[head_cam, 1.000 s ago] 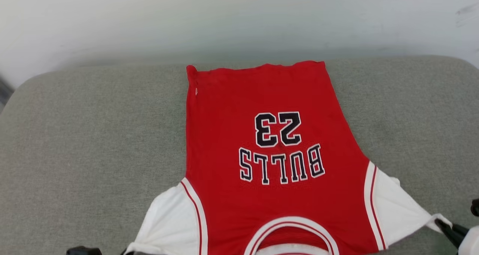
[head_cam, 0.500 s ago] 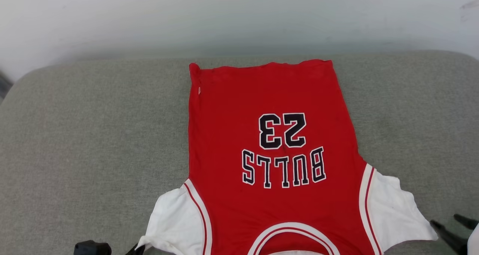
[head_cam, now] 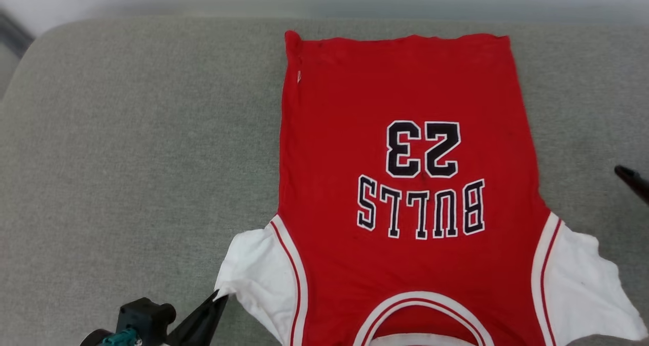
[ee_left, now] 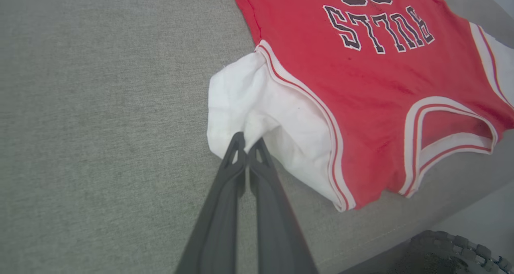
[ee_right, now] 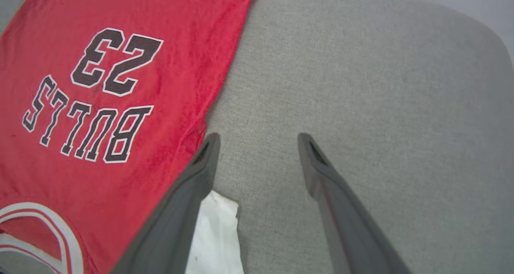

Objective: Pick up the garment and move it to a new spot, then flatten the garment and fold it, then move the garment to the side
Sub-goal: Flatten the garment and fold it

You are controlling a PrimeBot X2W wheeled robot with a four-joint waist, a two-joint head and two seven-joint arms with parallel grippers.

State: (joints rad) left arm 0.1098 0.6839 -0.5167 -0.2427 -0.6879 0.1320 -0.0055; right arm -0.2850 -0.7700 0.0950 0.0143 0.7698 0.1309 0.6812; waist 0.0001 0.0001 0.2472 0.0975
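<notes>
Brightly and evenly lit by soft light of no clear direction, without glare, with only a faint shadow under the white sleeve of the garment (ee_left: 361, 77) in the left wrist view. Sharp on the lettering and the weave of the grey cushion (head_cam: 142, 148) in the head view, hazy along its pale top strip. Blurred on the dark fingers (ee_right: 172, 225) low in the right wrist view.

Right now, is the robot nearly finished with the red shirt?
Not yet. Done: the red shirt lies spread out flat, letters up, on the grey cushion. In hand: the left fingers pinch its white sleeve; the right fingers are open beside the shirt, holding nothing. Left: no fold shows yet, so folding it and moving it aside are to come.
</notes>
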